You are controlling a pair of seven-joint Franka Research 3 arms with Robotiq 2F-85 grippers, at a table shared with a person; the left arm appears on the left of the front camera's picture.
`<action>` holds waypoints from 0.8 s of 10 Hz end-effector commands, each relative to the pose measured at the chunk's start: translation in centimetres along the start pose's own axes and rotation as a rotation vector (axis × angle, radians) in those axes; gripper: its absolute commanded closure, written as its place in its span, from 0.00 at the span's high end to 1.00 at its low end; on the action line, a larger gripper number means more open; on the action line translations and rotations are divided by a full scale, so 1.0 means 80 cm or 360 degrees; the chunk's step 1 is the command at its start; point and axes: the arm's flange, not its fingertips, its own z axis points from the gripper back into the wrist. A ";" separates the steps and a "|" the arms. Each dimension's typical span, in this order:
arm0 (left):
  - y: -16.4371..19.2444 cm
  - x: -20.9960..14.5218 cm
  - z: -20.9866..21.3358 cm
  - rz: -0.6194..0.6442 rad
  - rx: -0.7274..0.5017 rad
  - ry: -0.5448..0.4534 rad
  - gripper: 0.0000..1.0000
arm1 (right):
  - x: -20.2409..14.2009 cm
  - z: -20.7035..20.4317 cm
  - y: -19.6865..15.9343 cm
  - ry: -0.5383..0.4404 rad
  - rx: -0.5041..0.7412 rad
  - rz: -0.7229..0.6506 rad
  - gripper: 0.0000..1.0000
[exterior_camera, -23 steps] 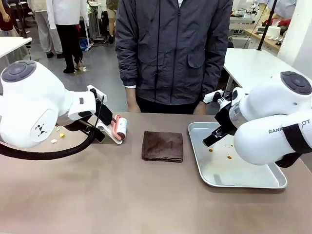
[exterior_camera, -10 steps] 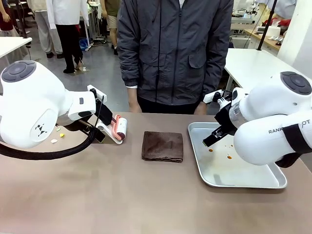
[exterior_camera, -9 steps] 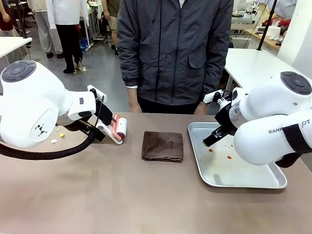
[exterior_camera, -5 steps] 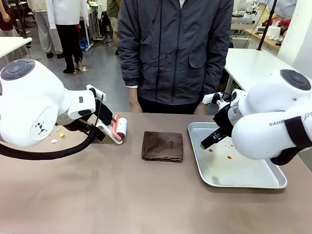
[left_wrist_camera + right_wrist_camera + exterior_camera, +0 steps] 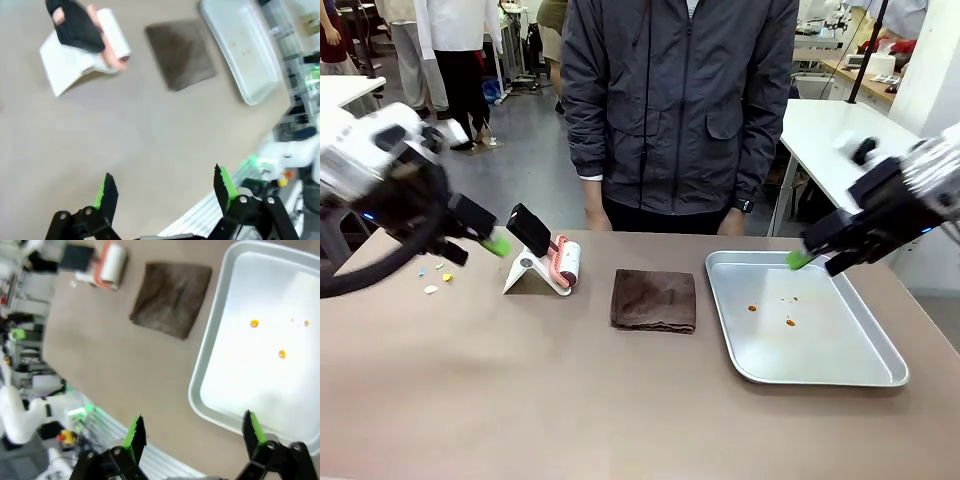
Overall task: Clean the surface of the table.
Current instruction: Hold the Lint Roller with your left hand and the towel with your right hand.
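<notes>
Front view: the bench (image 5: 570, 400) carries everything along its far half, in front of the standing person (image 5: 680, 110). A folded brown cloth (image 5: 654, 300) lies flat at the middle, likely so that either arm can reach it. A lint roller (image 5: 567, 264) leans on a white stand (image 5: 525, 275) toward the left edge, its black handle raised, which I judge makes it easy to grip. Small mixed-colour scraps (image 5: 432, 288) dot the bench near the far left corner and look like the mess to be cleared. A metal tray (image 5: 820, 350) toward the right edge holds a few orange crumbs (image 5: 752, 308), so it probably serves as the collecting place. Both arms are blurred, the left pincer (image 5: 496, 244) beside the roller's handle and the right pincer (image 5: 798, 259) above the tray's far rim. Left wrist view: the left pincer's fingers are spread wide with nothing between them, high above bare bench, with roller, cloth and tray beyond. Right wrist view: the right pincer is likewise spread and empty, looking down on the tray's edge with the cloth beside it; neither touches anything, and wiping seems not yet begun.
</notes>
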 end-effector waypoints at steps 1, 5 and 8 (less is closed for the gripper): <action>0.055 -0.031 0.041 0.0136 -0.0316 -0.0154 1.00 | -0.035 0.048 -0.035 -0.0250 0.0252 -0.0246 1.00; 0.215 -0.096 0.110 0.0657 -0.0629 -0.0487 1.00 | -0.117 0.141 -0.158 -0.0706 0.0569 -0.0696 1.00; 0.295 -0.158 0.130 0.0952 -0.0780 -0.0767 1.00 | -0.148 0.148 -0.227 -0.0767 0.0648 -0.0921 1.00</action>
